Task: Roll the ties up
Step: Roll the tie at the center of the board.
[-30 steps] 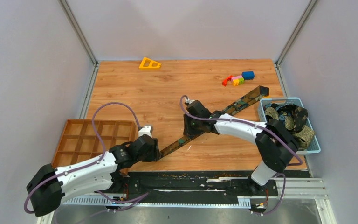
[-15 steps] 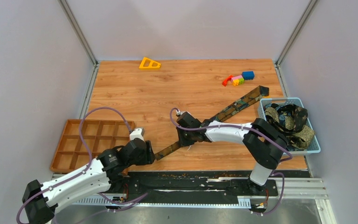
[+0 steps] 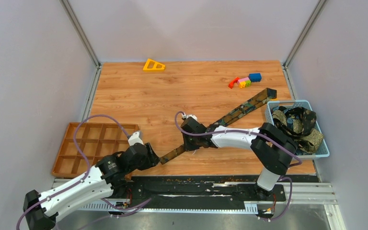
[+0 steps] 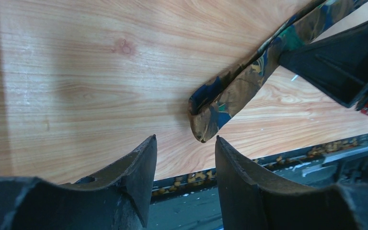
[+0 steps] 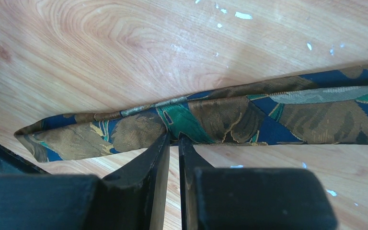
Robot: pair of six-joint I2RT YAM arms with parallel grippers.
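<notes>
- Right gripper (image 5: 172, 143): black fingers nearly together; I read them as pinching the long edge of the woven necktie (image 5: 230, 115) near its narrow tip.
- Left gripper (image 4: 184, 143): fingers apart, just short of that pointed tip.
- It lies flat, running diagonally from the near edge of the wood-grain tabletop (image 3: 172, 91) toward the far right corner.
- More ties (image 3: 297, 122) sit crumpled in the blue basket (image 3: 287, 102) at the right edge.

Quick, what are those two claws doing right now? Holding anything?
Left gripper: open, holding nothing.
Right gripper: closed, pinching the tie.
</notes>
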